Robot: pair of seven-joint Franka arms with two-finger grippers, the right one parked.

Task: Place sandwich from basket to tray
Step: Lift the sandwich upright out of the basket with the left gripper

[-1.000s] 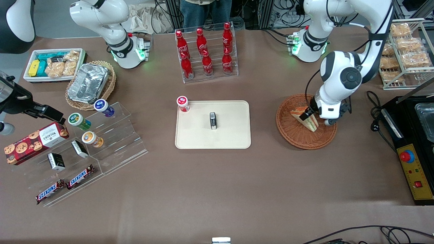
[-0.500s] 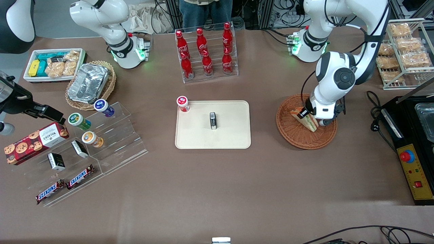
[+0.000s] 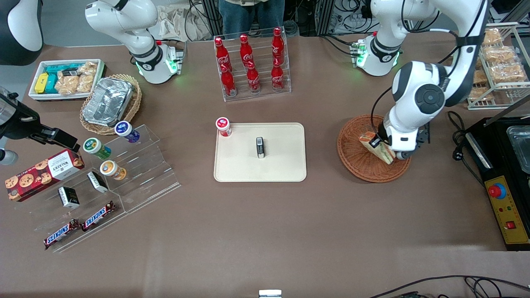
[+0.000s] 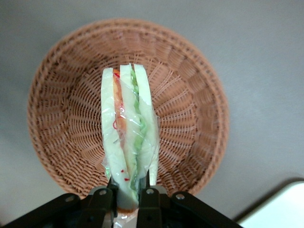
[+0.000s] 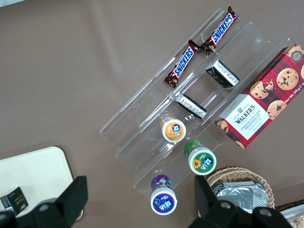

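Note:
The sandwich (image 3: 377,148) is a wrapped wedge with tan bread and red, green and white layers. My left gripper (image 3: 384,145) is shut on its wide end and holds it over the round reddish-brown basket (image 3: 357,162). In the left wrist view the sandwich (image 4: 128,123) stands edge-on between my fingers (image 4: 147,192), with the basket (image 4: 61,118) below it. I cannot tell whether the sandwich tip still touches the weave. The cream tray (image 3: 281,165) lies at the table's middle, beside the basket toward the parked arm's end; its corner shows in the left wrist view (image 4: 280,209).
A small dark box (image 3: 260,147) lies on the tray and a red-capped bottle (image 3: 223,126) stands at its corner. A rack of cola bottles (image 3: 250,64) stands farther from the front camera. A black appliance (image 3: 507,174) sits beside the basket toward the working arm's end.
My gripper, open earlier and now shut on the sandwich, moved slightly away from the front camera, then back nearer and toward the working arm's end, staying over the basket.

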